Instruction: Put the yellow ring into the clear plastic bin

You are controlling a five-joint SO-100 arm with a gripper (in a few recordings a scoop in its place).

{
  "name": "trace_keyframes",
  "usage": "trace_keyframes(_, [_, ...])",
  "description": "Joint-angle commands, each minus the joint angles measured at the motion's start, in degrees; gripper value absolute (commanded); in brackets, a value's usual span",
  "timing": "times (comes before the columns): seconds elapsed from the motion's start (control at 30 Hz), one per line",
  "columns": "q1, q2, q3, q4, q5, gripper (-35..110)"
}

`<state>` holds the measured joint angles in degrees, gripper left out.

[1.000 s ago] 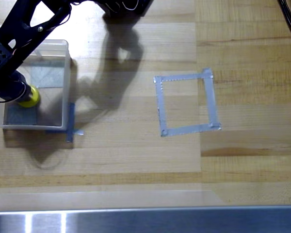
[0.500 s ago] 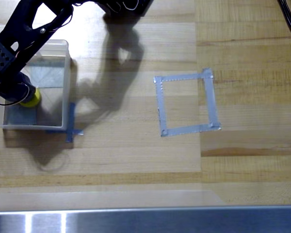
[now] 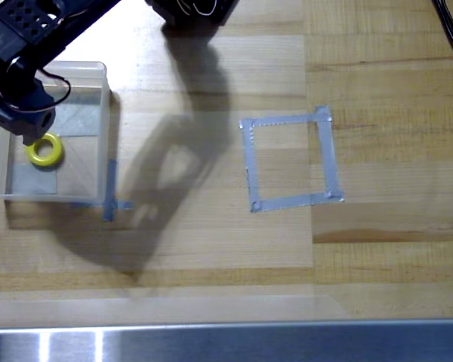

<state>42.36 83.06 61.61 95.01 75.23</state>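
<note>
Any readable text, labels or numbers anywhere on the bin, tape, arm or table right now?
None. The clear plastic bin, the yellow ring in it, the grey tape square, the blue tape, the gripper and the wooden table carry no legible writing.

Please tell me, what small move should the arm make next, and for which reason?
Probably a retreat up and away from the clear plastic bin. The yellow ring lies flat on the bin's bottom, with most of its outline showing, and the gripper is beside it, with nothing seen in its grasp. The overhead view does not show clearly how far the jaws are apart.
</note>
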Motion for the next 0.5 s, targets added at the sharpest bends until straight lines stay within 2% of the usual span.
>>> trace_keyframes(0.0, [-4.0,13.4,-2.9,6.9,0.5,21])
trace_keyframes(0.17, [-13.0,19.2,0.6,12.8,1.1,15])
trace_keyframes(0.33, [-23.1,27.9,11.4,10.4,1.8,3])
trace_keyframes(0.47, [-28.0,35.6,25.6,5.1,7.8,0])
